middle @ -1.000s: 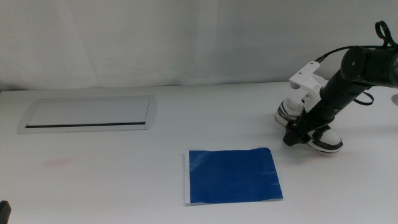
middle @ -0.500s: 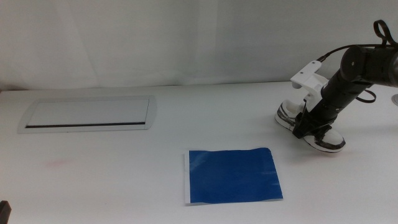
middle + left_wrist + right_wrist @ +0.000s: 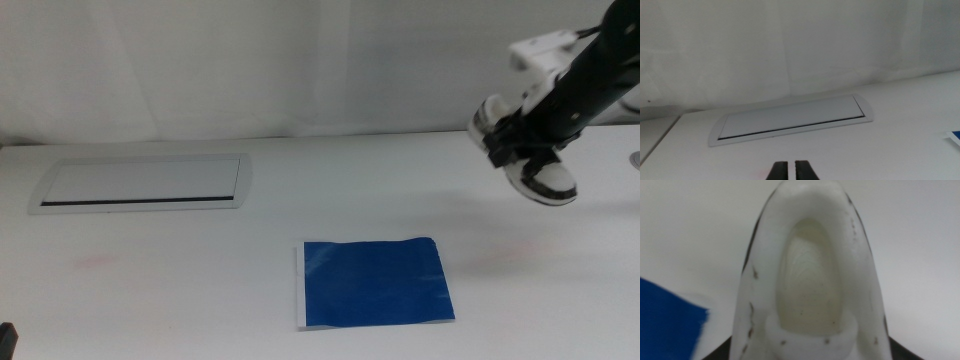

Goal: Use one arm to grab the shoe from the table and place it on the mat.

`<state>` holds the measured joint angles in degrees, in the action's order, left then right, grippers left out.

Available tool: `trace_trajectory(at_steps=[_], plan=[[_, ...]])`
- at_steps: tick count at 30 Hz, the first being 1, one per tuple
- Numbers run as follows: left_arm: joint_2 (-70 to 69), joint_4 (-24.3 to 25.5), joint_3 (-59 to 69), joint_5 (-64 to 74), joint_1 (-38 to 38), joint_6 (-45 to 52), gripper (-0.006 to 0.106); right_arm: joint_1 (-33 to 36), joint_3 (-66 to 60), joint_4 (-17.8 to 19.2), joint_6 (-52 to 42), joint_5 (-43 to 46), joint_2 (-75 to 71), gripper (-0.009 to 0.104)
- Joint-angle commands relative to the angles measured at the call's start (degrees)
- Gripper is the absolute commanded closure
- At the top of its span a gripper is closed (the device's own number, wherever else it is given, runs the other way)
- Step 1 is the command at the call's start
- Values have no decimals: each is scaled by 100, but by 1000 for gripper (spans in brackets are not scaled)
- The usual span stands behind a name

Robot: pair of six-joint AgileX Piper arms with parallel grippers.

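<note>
Table (image 3: 200,270): white top, silver-framed inset panel (image 3: 140,183) at far left. Mat (image 3: 372,282): blue, flat on the table near the front centre, nothing on it. Right arm (image 3: 590,70) comes in from the right, raised above the table. Shoe (image 3: 530,160) is in the air, clear of the table, up and right of the mat, toe tilted down. Right gripper (image 3: 522,138) clamped on the shoe. Left gripper (image 3: 788,170) waits low over the table facing the panel, jaws nearly together, holding nothing.
</note>
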<state>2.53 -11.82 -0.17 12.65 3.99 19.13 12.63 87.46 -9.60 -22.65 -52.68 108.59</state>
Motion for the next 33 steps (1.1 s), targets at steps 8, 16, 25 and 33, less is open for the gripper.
trace_trajectory(at_steps=[8,16,25,33], plan=[[-13,-69,224,-32,3,-25,103,-3,48,127,2224,-926,-1196,97],[-13,-69,224,-44,3,-25,103,-3,48,155,3799,-1655,-1794,97],[-13,-69,224,-44,3,-25,103,156,48,749,6537,-2227,-1993,97],[-13,-69,224,-44,3,-25,103,675,-17,1552,8564,-2305,-2071,97]])
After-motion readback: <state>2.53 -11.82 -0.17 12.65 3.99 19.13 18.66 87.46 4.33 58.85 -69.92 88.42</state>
